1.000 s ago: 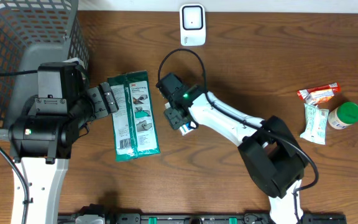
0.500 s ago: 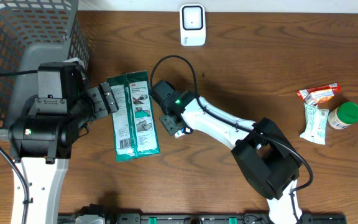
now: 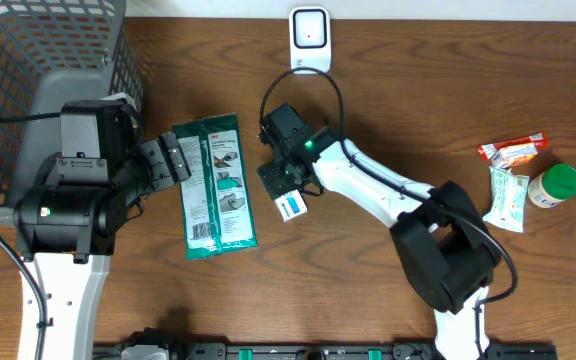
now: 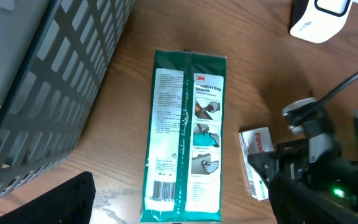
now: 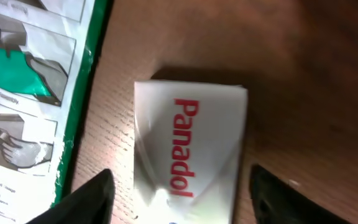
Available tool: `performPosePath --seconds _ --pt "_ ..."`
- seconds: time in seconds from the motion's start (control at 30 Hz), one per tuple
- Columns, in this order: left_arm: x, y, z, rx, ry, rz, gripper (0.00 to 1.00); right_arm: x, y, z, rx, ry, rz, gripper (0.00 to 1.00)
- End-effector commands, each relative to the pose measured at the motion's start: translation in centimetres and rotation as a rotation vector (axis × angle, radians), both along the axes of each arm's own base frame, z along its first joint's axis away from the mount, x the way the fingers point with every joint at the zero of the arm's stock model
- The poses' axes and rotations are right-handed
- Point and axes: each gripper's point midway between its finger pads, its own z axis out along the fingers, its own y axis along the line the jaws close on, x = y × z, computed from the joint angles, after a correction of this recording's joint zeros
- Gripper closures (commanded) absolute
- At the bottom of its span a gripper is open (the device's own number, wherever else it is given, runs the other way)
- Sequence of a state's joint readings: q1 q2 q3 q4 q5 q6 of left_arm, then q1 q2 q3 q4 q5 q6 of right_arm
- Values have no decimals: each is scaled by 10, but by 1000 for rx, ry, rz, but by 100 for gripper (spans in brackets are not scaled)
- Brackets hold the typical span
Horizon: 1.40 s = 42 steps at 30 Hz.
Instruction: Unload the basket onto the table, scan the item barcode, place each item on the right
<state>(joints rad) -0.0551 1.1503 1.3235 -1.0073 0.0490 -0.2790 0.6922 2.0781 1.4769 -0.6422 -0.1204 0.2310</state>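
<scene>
Item: I'm reading the Panadol box (image 5: 191, 155) as the thing you need to scan.
Where it is: flat on the desk (image 3: 418, 100), just beside the right edge of the green gloves pack (image 3: 216, 185), not touching it.
Right end effector (image 3: 286, 188): released, hanging right over the box with its fingers (image 5: 89, 199) on either side and a gap showing on both.
Long axis: the box's length runs across the closing line, so the fingers span its narrow width.
Left end effector (image 3: 180, 160): wide open, holding nothing, on the far side of the gloves pack.
Nearer arm: right, easily.
Scanner (image 3: 309, 40): at the back edge of the desk, past the box from where your right arm is.
Next, my guess: move back and right off the box first, then return to pinch the narrow sides, then lift.
</scene>
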Motion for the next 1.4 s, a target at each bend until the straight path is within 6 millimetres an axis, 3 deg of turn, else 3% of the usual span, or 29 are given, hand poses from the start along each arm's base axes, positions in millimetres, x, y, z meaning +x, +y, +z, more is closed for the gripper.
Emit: performPosePath --seconds 0.0,0.13,0.27,0.57,0.63,0.7,0.8,1.0,1.23,1.37 --pt "1 2 3 19 -8 -9 10 0 6 -6 15 14 44 39" --pt "1 2 3 19 -8 -9 10 3 5 -6 22 12 26 47" --pt "1 2 3 19 -8 -9 10 5 2 -5 27 18 17 64" --pt "1 2 3 19 -8 -9 10 13 -14 26 -49 -92 5 69" --pt "1 2 3 19 -8 -9 10 11 -12 26 -70 -107 12 62" --pt "1 2 3 19 -8 -9 10 10 -12 23 -87 -111 12 45" --pt "1 2 3 19 -8 -9 10 10 -7 19 -39 -77 16 32" --pt "1 2 3 19 -8 -9 10 12 8 33 248 50 97 31" --pt "1 2 3 19 -8 -9 10 8 -8 30 240 86 135 25" --pt "-8 -18 13 -82 -15 -75 10 13 -15 32 270 113 101 29"
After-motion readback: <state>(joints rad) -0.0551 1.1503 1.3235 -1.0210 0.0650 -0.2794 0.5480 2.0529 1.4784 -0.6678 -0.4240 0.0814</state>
